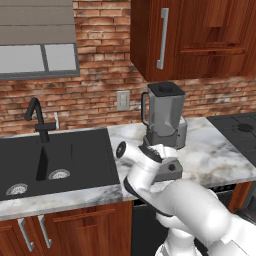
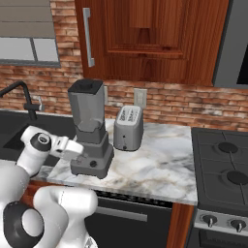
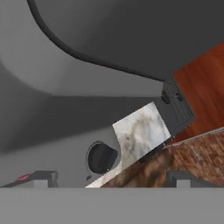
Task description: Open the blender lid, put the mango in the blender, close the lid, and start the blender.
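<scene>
Blender (image 2: 89,131): stands on the marble counter (image 2: 155,164), lid (image 1: 165,89) seated on the jar rim, toaster (image 2: 128,127) just beside it.
Gripper (image 3: 109,177): low at the blender's base, fingers spread apart with nothing between them.
Fingertips (image 3: 43,177): the base's black knob (image 3: 101,158) lies just above the gap, nearer the one beside the red button (image 3: 22,178).
Sink (image 1: 55,160): well apart, on the arm's left.

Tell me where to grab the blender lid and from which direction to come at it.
Grip the blender lid by two opposite edges of its square cap, coming straight down from above. It sits flat on the rim of the upright blender jar, so its top is free; avoid the handle side. The gripper, open, is low by the base.
</scene>
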